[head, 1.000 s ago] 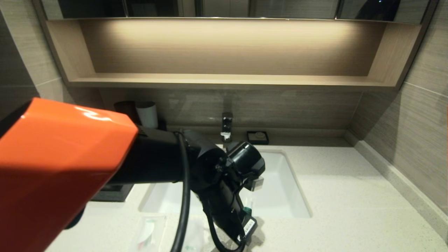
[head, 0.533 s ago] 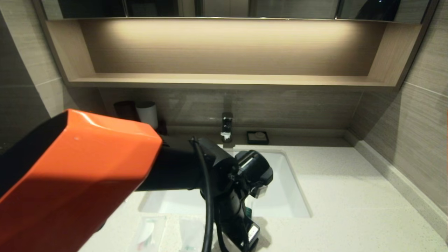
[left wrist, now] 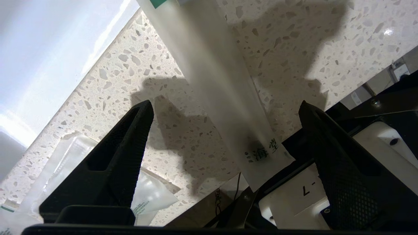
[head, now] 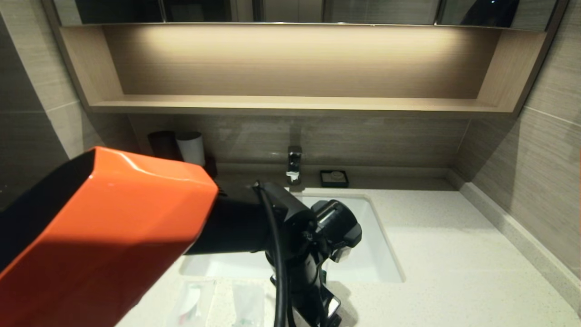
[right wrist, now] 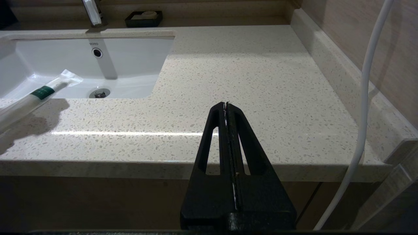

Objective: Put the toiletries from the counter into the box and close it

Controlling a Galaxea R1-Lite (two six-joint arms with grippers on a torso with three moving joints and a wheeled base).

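- The left tool (left wrist: 225,107) is spread wide, low over the counter (head: 454,272); nothing is held.
- The stick pack (left wrist: 222,81) lies between its fingers, its far end sticking out over the sink (right wrist: 137,65) edge.
- A bump could knock the pack into the sink, or the fingers could slip off its smooth wrap.
- Two flat sachets (head: 218,304) lie at 9 o'clock from the tool; the box cannot be seen.
- The right tool (right wrist: 227,107) is shut and parked higher than the counter top.
- The orange arm (head: 113,236) blocks much of the head view.

Spread end effector (left wrist: 225,107) over stick pack (left wrist: 222,85)
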